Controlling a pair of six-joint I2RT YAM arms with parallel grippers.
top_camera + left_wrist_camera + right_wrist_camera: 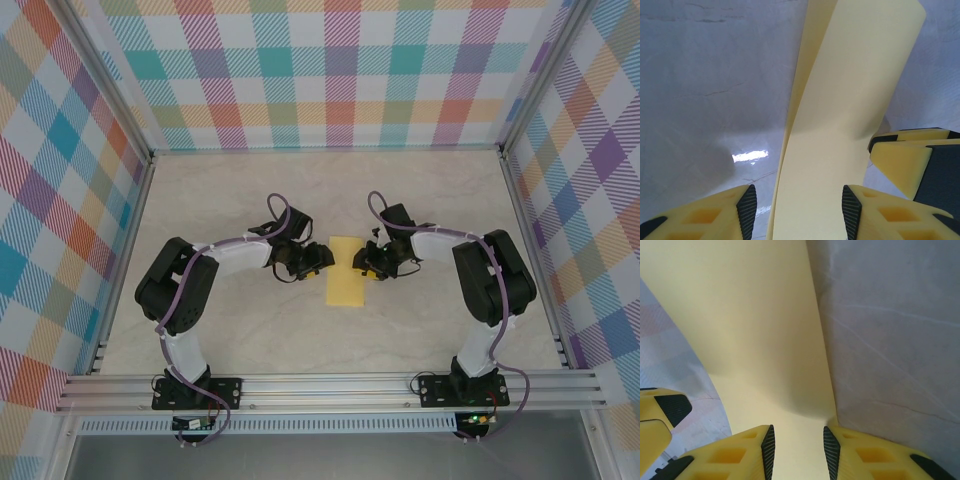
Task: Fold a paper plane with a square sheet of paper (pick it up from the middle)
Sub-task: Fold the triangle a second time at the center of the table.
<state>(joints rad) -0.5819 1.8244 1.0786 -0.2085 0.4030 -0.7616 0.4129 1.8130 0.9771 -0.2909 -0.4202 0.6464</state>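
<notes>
So, the yellow paper (pixel 345 272) sits mid-table (pixel 230 200) as a narrow doubled-over strip, right between the two claws. The left gripper (pixel 318 258) comes at it from one long side and the right gripper (pixel 363 264) from the other.

From the left wrist, the left one's jaws are spread wide. The strip rises between them in two layers, close against one pad (pixel 851 210) with a bit of a gap to the other.

From the right wrist, its jaws are closer together but still apart. The curved paper runs through the gap and isn't squeezed.
</notes>
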